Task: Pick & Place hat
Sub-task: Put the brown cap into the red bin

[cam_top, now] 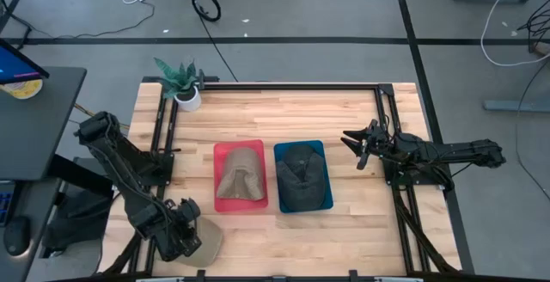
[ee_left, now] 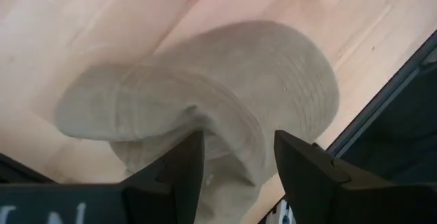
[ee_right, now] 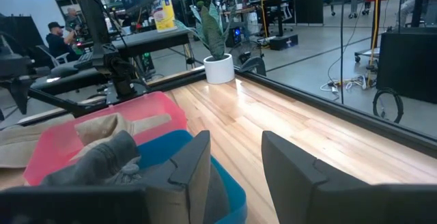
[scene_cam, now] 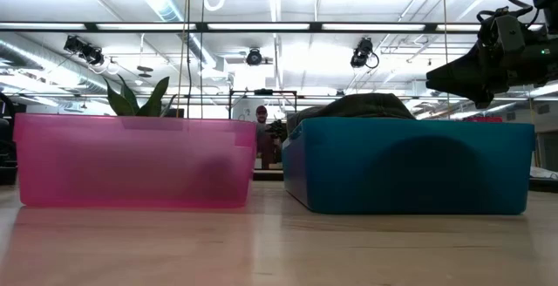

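Beige soft cloth bucket hat [ee_left: 205, 94], stitched brim crumpled, lies on the pale wooden tabletop [cam_top: 344, 110] directly under the left hand [ee_left: 235, 162] | left hand low, fingers parted above folded brim | right hand [cam_top: 361, 144] raised, open, beside blue plastic bin [cam_top: 302, 175]

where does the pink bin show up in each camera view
High view: pink bin at table centre, left of the blue bin, a tan hat inside.
Low view: pink bin fills the left half, blue bin beside it.
Left wrist view: not in it.
Right wrist view: pink bin at middle left, behind the blue bin.
Shared landmark: the potted plant.
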Controlling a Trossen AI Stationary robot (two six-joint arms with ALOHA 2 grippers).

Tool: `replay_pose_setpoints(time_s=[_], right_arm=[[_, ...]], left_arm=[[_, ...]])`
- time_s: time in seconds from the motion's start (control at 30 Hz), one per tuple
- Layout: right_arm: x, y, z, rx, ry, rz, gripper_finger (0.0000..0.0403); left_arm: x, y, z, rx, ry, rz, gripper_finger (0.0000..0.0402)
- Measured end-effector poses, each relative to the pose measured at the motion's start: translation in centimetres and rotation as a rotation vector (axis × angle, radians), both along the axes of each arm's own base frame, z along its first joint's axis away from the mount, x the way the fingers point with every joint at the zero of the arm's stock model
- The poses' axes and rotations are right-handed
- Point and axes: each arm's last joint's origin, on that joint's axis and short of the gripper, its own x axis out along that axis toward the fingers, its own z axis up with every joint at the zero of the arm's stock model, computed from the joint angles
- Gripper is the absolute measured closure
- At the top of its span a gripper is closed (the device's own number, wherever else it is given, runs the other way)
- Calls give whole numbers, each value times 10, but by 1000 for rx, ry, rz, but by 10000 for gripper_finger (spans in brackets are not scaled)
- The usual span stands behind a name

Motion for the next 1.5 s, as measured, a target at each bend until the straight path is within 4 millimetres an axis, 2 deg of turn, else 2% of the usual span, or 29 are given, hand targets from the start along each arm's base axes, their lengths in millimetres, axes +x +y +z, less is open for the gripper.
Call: replay_pose_setpoints(time_s=[0.23, 0.53, 1.1, 1.23, 1.4, 1.5], right_arm=[[0, 0, 0, 0, 0, 0, 266], [0, 0, 0, 0, 0, 0, 266], [0, 0, 0, 0, 0, 0, 266], [0, 0, 0, 0, 0, 0, 266], [0, 0, 0, 0, 0, 0, 266], [0, 0, 0, 0, 0, 0, 266]], left_arm=[[6, -13, -14, -45, 49, 6, 220], [2, -21, -25, -22, 97, 10, 220], [12, -35, -52, 22, 84, -22, 222], [13, -37, -52, 12, 64, -38, 258], [16, -41, -50, -3, 17, -114, 371], [17, -41, -50, -1, 9, -133, 388]])
